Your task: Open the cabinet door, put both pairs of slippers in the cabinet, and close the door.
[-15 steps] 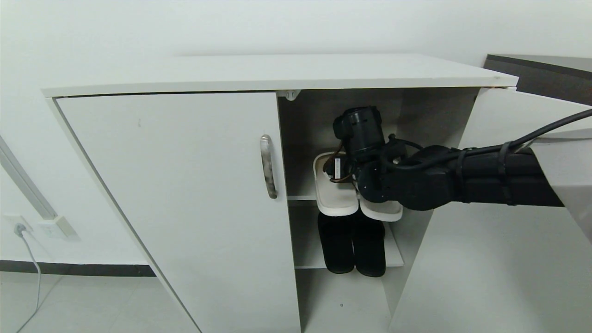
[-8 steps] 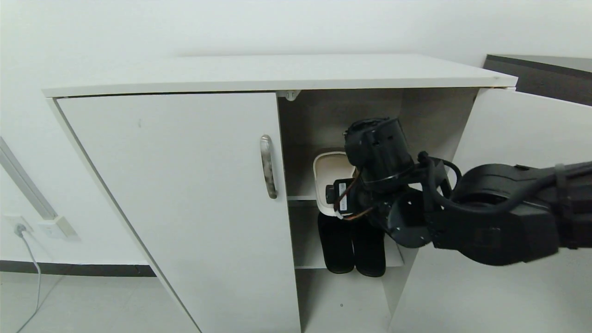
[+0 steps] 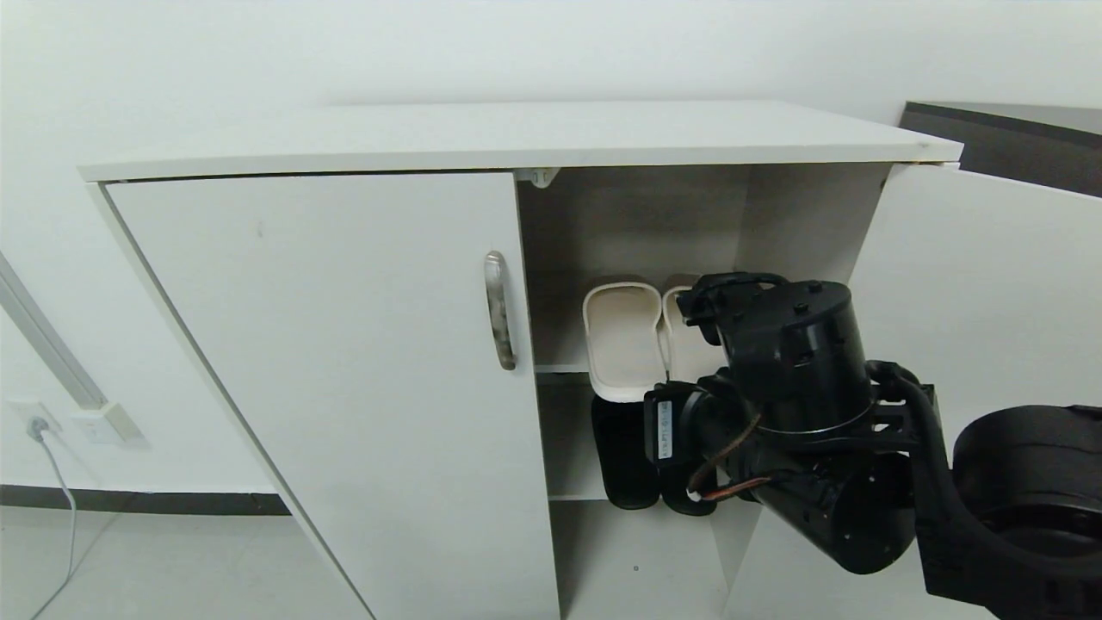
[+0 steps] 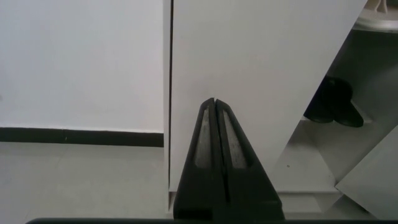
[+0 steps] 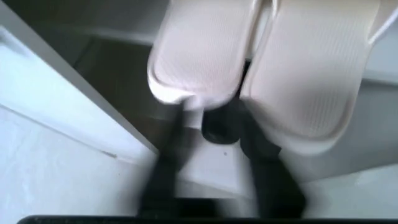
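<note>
This is a plain indoor room, like an entry or hallway of a home or an office; which one cannot be told. In the head view a bare white wall [image 3: 344,52] fills twelve o'clock. A dark skirting board [image 3: 129,499] runs along its foot at eight o'clock, above a pale floor [image 3: 172,568]. Also at eight o'clock is a wall socket [image 3: 34,424] with a cable [image 3: 65,525] plugged in. At the centre stands a white cabinet [image 3: 516,138]. Its open side shows pale slippers [image 3: 622,344] shelved above black slippers [image 3: 622,465].
</note>
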